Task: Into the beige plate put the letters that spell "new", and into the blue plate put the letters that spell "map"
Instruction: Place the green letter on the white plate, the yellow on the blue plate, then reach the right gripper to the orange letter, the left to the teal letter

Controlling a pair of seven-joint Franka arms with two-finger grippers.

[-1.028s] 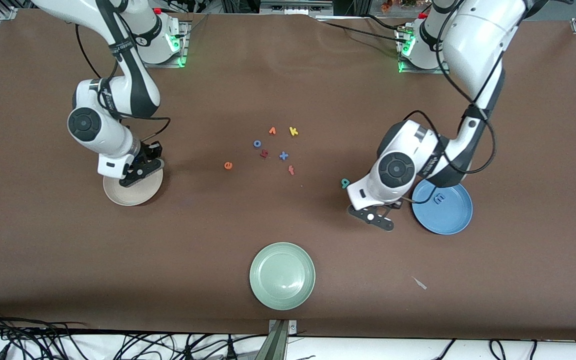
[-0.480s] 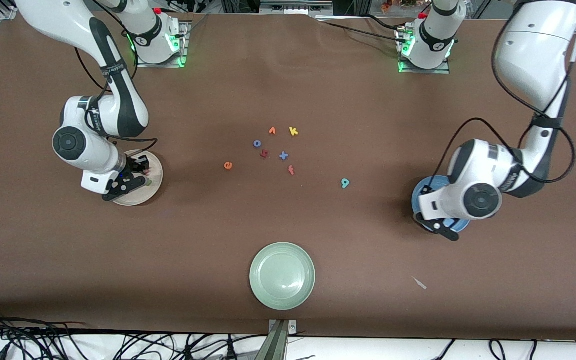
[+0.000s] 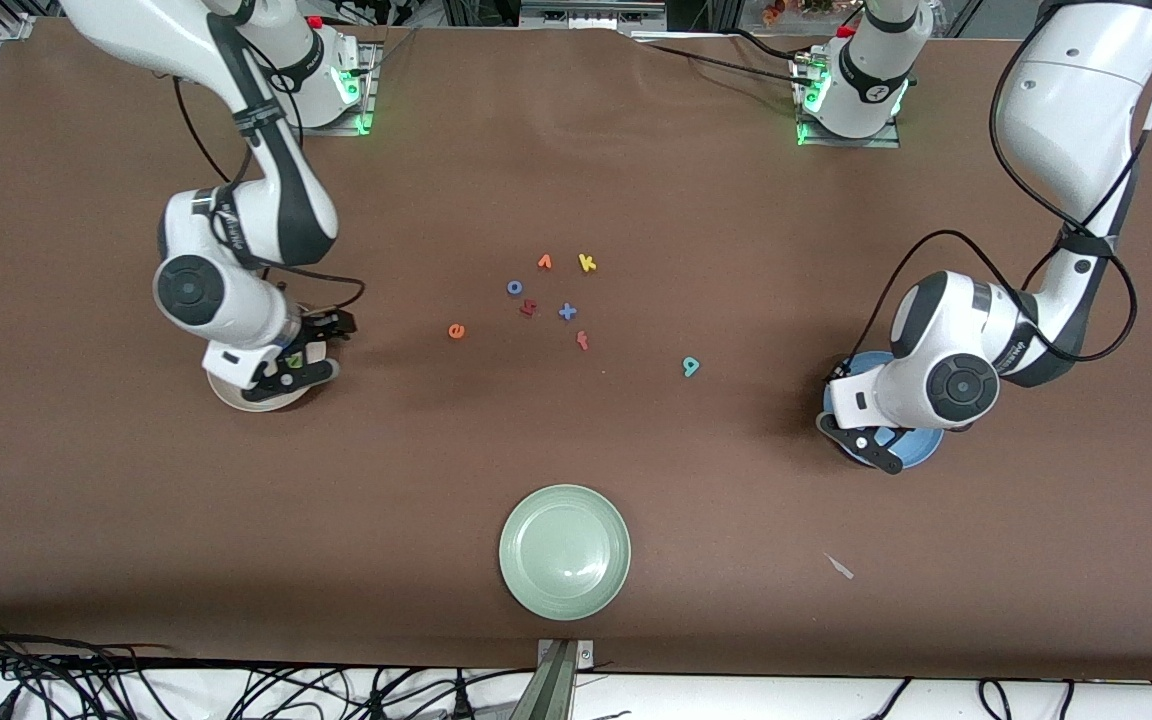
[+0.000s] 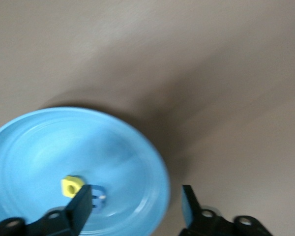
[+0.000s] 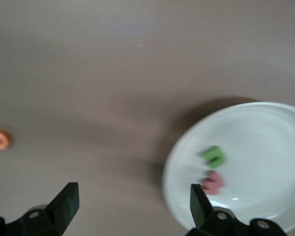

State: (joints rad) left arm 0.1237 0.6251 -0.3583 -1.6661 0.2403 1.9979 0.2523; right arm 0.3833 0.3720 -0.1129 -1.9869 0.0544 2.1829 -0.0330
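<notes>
Hovering empty with fingers spread, left gripper (image 3: pixel 871 450) over blue plate (image 3: pixel 921 450), right gripper (image 3: pixel 301 362) over beige plate (image 3: pixel 236 398).

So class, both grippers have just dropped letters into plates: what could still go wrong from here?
1. The orange e lies near an orange v; the right gripper might grab the wrong one.
2. The teal p lies alone on the table, easily nudged.
3. The left gripper, open low over the blue plate, could clip its rim.

Yellow a (image 4: pixel 72 186) in blue plate (image 4: pixel 34 142)
</notes>
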